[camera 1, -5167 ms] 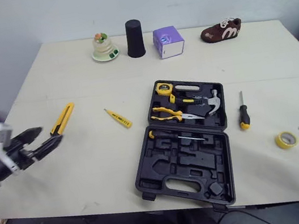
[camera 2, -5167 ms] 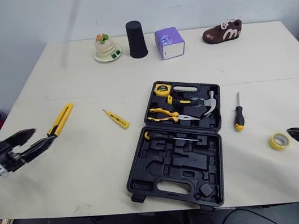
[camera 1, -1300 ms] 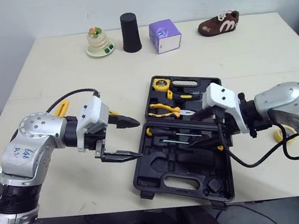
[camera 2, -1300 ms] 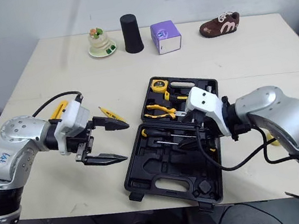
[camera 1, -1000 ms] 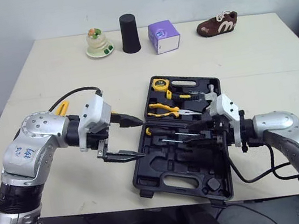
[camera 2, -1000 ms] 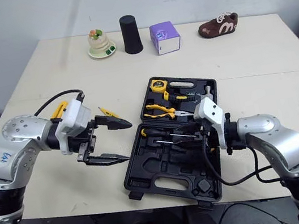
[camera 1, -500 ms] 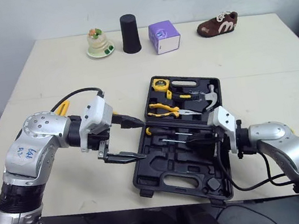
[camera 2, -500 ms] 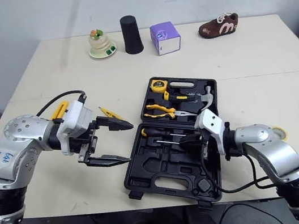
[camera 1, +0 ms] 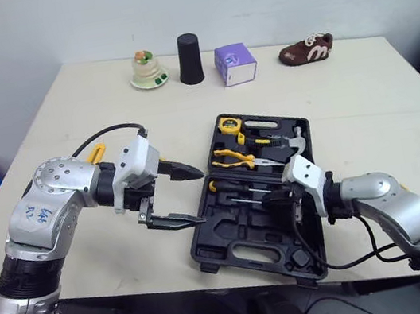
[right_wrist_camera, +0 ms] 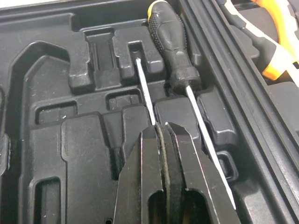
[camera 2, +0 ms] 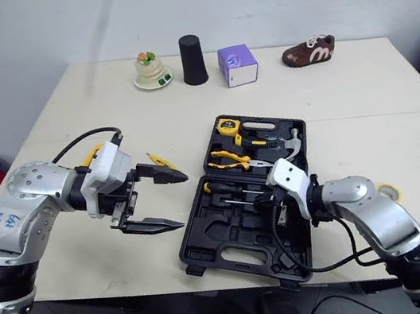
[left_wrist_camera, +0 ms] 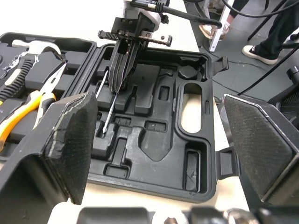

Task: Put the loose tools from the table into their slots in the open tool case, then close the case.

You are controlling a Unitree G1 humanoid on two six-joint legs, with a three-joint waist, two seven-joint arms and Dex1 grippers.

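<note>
The black tool case (camera 1: 209, 250) lies open at the table's middle. Its far half holds a tape measure (camera 1: 229, 124), pliers (camera 1: 234, 157) and a hammer (camera 1: 298, 142). In the near half a black and yellow screwdriver (right_wrist_camera: 170, 42) lies in its slot. My right gripper (right_wrist_camera: 159, 125) is shut, its tip down on the thin shaft of a second screwdriver (right_wrist_camera: 144, 88); that handle is hidden. My left gripper (camera 1: 200, 196) hangs open just left of the case, holding nothing. A yellow knife (camera 1: 96, 152), a yellow tester pen (camera 2: 156, 159) and a tape roll (camera 2: 391, 191) lie loose.
Along the table's far edge stand a figurine on a dish (camera 1: 147, 69), a black cup (camera 1: 188, 48), a purple box (camera 1: 235, 64) and a brown shoe (camera 1: 307, 50). A person's shoe (left_wrist_camera: 264, 51) rests on the floor past the table's near edge.
My right gripper closed and sank lower into the case's near half, its arm drawing nearer. The second screwdriver came from the table into the case. The left arm rose a little and swung in toward the case; the camera shifted.
</note>
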